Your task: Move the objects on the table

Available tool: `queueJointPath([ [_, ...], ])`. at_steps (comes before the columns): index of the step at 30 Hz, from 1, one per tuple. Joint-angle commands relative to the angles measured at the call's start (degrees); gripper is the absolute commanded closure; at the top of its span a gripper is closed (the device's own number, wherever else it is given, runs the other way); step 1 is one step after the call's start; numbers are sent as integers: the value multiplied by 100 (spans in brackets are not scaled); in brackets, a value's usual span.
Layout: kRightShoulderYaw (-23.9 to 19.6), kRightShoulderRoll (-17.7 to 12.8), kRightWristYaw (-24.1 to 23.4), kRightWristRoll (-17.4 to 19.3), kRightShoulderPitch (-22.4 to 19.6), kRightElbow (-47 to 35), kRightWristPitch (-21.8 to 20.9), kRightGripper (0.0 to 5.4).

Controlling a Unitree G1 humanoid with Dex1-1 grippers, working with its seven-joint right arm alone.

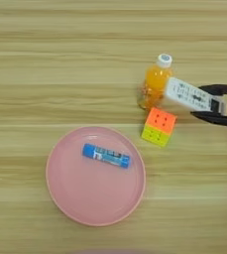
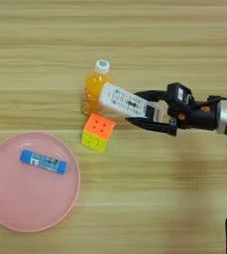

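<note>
My right gripper (image 2: 149,110) is shut on the white remote control (image 2: 126,102), holding it above the table with its far end over the orange-juice bottle (image 2: 93,88). The bottle stands upright with its white cap on. Just in front of it sits the orange-and-yellow puzzle cube (image 2: 98,132). The blue tube (image 1: 106,155) lies on its side inside the pink plate (image 1: 70,198). In the left eye view the remote (image 1: 190,95) reaches in from the right edge, where only the black fingers (image 1: 219,120) show.
The silver forearm (image 2: 224,116) comes in from the right edge at mid height. The large pink plate takes up the near left of the wooden table (image 2: 135,208).
</note>
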Motion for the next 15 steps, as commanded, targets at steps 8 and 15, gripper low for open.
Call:
queueJointPath([
  [8,-90,-338,-467,-681,-958,1316,-751,251],
  [15,1,-272,-652,-1075,-1079,1944,-1055,251],
])
